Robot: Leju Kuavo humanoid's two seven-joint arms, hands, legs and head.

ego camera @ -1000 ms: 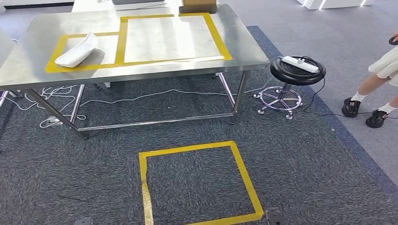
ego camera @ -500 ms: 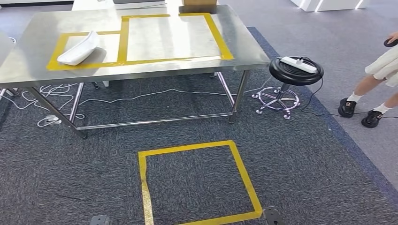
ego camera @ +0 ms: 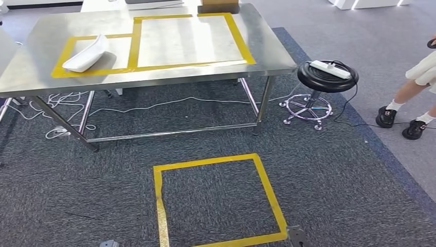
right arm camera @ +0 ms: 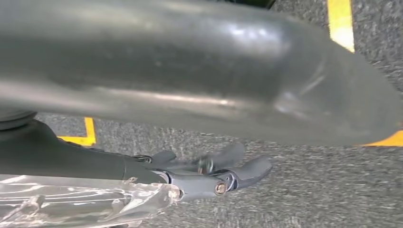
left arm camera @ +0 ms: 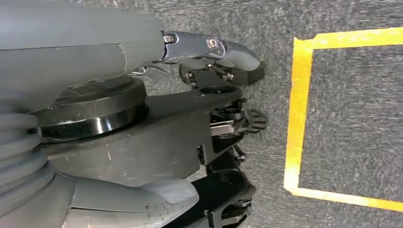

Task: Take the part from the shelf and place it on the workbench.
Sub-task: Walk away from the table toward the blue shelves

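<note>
Head view: a steel workbench marked with yellow tape outlines; a white curved part lies inside the smaller left outline, its long axis running diagonally from the near-left corner toward the far right. It is judged to be the task's thing, already set down and well apart from both hands. A taped floor square lies before the bench; a stool carrying a power strip, and a person's legs, stand to the right. Left wrist view: the left hand hangs over carpet beside yellow tape, fingers stretched out, holding nothing. Right wrist view: the right hand hangs likewise, fingers slightly bent, apparently empty. The part lies forward and left, so the left hand is judged nearer.
</note>
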